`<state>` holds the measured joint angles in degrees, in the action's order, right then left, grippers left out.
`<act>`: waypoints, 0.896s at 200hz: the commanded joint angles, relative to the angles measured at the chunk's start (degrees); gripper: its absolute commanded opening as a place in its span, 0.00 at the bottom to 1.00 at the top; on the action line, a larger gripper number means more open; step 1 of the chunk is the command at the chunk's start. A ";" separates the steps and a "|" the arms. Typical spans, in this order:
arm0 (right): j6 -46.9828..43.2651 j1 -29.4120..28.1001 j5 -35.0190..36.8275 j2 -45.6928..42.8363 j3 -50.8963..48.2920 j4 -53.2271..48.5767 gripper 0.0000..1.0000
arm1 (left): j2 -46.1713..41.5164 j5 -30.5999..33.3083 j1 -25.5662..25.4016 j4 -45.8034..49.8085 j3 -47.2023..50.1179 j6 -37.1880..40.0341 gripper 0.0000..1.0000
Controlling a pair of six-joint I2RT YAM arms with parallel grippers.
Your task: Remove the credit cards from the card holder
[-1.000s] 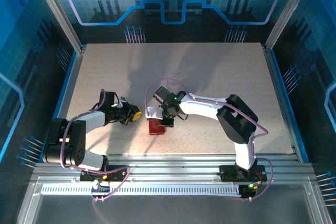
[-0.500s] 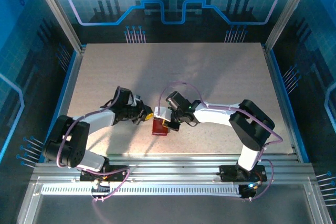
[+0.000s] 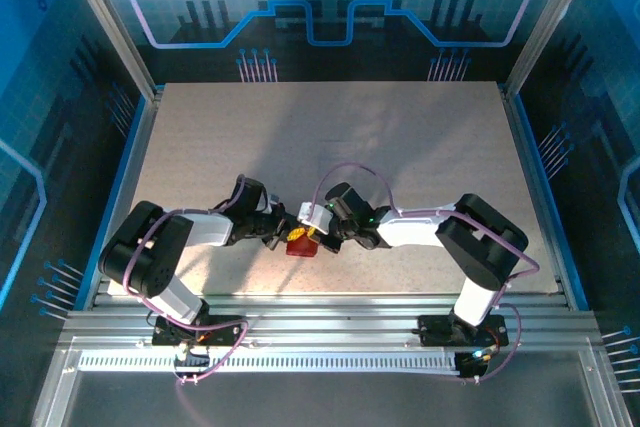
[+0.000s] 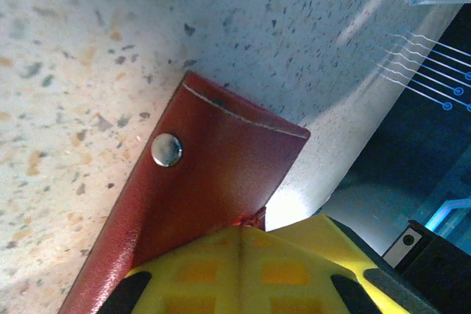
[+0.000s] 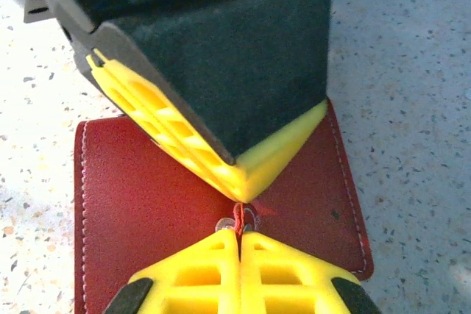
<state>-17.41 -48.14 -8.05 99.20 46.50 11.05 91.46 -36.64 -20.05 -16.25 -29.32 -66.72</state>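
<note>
Grips card holder [image 3: 298, 247] by strap tab [image 5: 237, 217] with left fingers [image 4: 199, 270] and right fingers [image 5: 280, 270] both closed, tips touching. Leaves open tabletop [image 3: 400, 137] all around. Hides cover centre beneath fingertips.

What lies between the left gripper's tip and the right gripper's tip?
A sliver of thin red strap tab, seen in the right wrist view; the left gripper and right gripper nearly meet over the closed card holder.

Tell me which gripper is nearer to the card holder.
Neither: both touch the card holder. The left gripper reaches in from its left side, the right gripper from its right; each has its jaws shut on the thin red tab.
</note>
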 commanded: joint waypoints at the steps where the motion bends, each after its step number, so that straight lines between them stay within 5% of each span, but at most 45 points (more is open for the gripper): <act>1: 3.38 0.50 1.59 -1.62 -1.90 6.35 0.00 | 1.43 2.26 -0.42 1.94 1.63 -0.86 0.01; 31: 7.00 0.55 3.08 -2.44 -2.72 6.78 0.09 | 1.50 2.10 -0.42 1.30 1.91 -1.41 0.00; 66: 20.84 1.52 7.58 -6.22 -2.80 1.41 0.49 | -0.97 2.36 -0.07 1.83 0.35 -2.18 0.01; 107: 36.44 3.09 9.28 -9.98 0.90 -11.61 0.51 | -3.94 2.58 0.51 3.48 -2.87 -2.20 0.08; 142: 52.49 6.05 1.99 -9.82 3.56 -19.29 0.51 | -6.59 3.32 4.50 4.65 -3.88 -0.82 0.11; 179: 55.26 4.20 0.03 -3.83 13.09 -31.25 0.57 | -9.24 3.44 10.77 8.61 -5.09 3.77 0.13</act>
<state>31.77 -42.39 -5.43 91.66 54.48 -9.74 84.31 -33.93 -12.45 -12.64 -32.27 -66.46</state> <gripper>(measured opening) 0.535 0.124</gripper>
